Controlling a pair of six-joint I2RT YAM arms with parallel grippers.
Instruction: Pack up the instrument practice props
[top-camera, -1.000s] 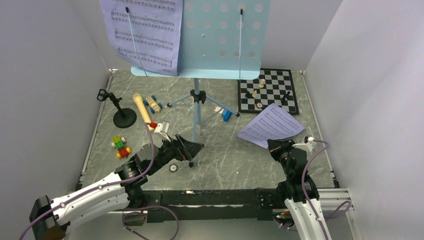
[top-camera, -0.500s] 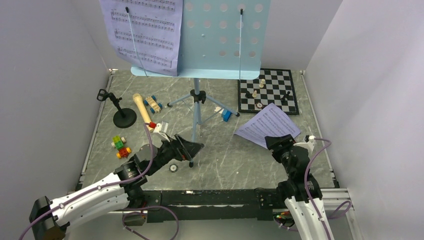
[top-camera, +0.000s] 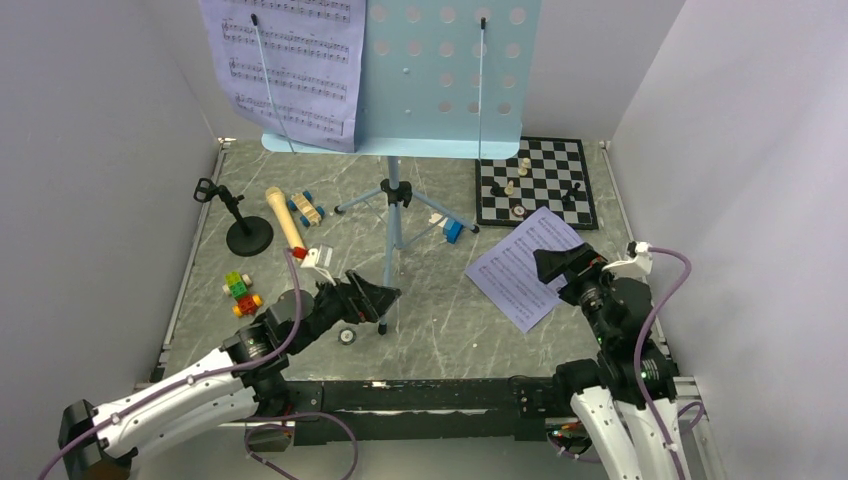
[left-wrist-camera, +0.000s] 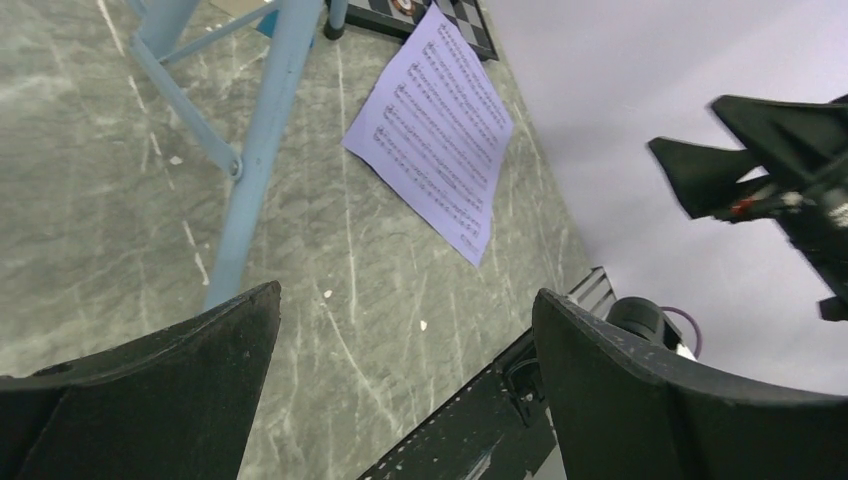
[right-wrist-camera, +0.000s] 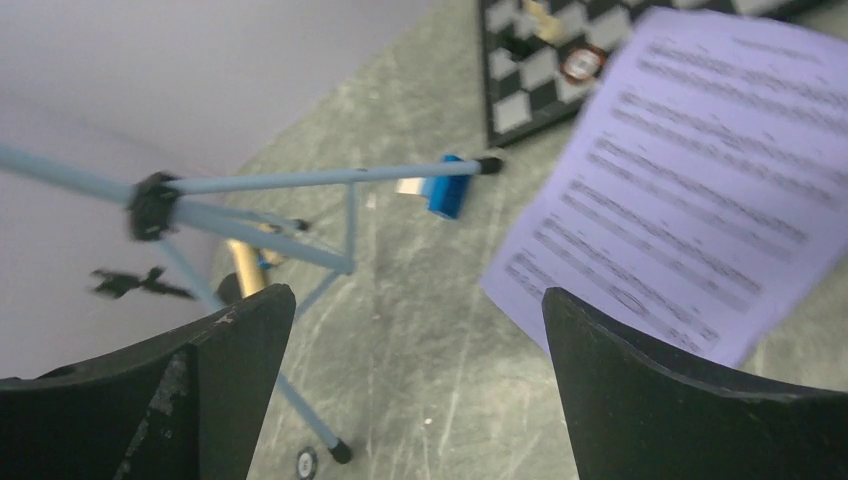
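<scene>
Both spread wide, left pincer (left-wrist-camera: 405, 300), right pincer (right-wrist-camera: 418, 295), flat lavender sheet (top-camera: 518, 266), marbled table (top-camera: 450, 325)

Grey table (top-camera: 440, 335), lavender sheet (top-camera: 512, 272) lying flat, chessboard (top-camera: 550, 185), music stand (top-camera: 396, 205), mic stand (top-camera: 245, 233), microphone (top-camera: 284, 220), toy blocks (top-camera: 241, 292)

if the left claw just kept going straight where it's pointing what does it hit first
Probably not the bare tabletop or the loose sheet-music page: the open left claw points nearly level above them. The music stand leg runs just beside that line and might be clipped; depth is unclear.
</scene>
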